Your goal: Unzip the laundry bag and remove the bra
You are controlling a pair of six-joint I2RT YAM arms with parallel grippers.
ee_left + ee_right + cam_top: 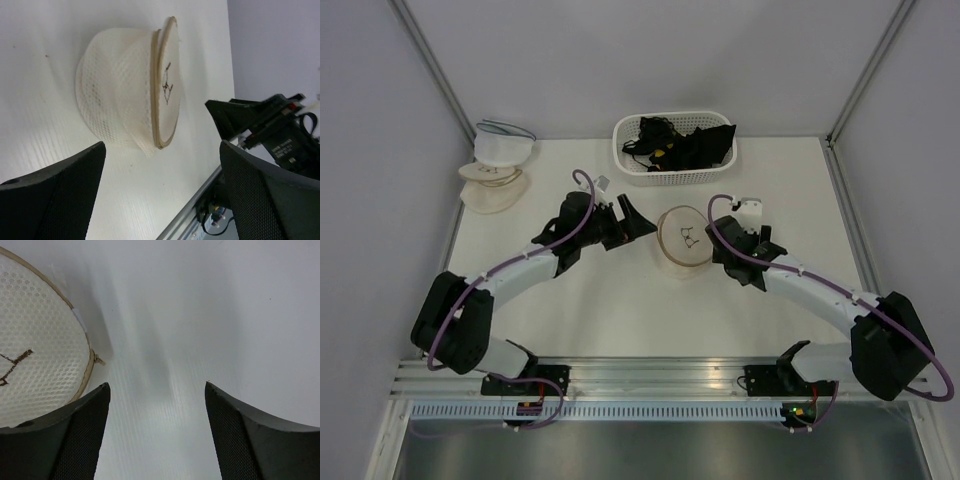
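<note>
The laundry bag (682, 243) is a round cream mesh pouch with a beige rim. It lies at the middle of the table with its flat lid up and looks zipped shut. It also shows in the left wrist view (127, 87) and at the left edge of the right wrist view (40, 350). A small zip tab (98, 360) sticks out from the rim. The bra is hidden. My left gripper (638, 220) (162, 150) is open and empty, just left of the bag. My right gripper (720, 226) (157, 385) is open and empty, just right of the bag.
A white basket (623, 150) holding black garments (682, 142) stands at the back centre. Stacked cream and white dome pouches (496, 170) lie at the back left. A metal rail (650, 372) runs along the near edge. Walls close in on both sides.
</note>
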